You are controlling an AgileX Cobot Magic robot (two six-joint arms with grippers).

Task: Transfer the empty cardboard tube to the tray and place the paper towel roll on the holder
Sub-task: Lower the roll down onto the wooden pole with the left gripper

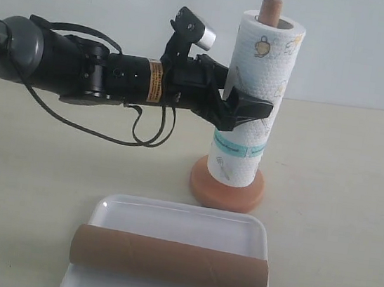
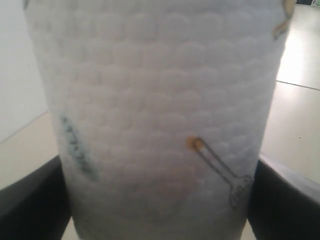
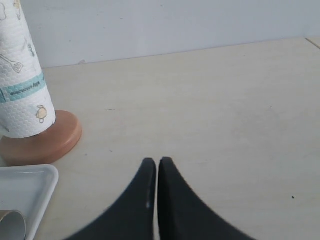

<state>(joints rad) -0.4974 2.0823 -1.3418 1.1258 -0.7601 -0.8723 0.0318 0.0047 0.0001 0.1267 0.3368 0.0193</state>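
The paper towel roll [image 1: 261, 60] stands threaded on the holder [image 1: 226, 192], whose post tip [image 1: 270, 9] pokes out above the core. My left gripper [image 1: 255, 111] reaches in from the left and is shut on the roll's middle. In the left wrist view the roll [image 2: 160, 100] fills the picture, with black fingers [image 2: 30, 200] pressed on both sides. The empty cardboard tube [image 1: 169, 262] lies across the tray [image 1: 168, 218] at the front. My right gripper [image 3: 158, 162] is shut on nothing, high over bare table; it is outside the exterior view.
The right wrist view shows the roll [image 3: 22, 75] on the holder base [image 3: 50, 142], a tray corner [image 3: 25, 185] and the tube end [image 3: 10, 225]. A white wall backs the beige table [image 1: 339, 205]. The left arm's cable [image 1: 143, 137] hangs near the holder.
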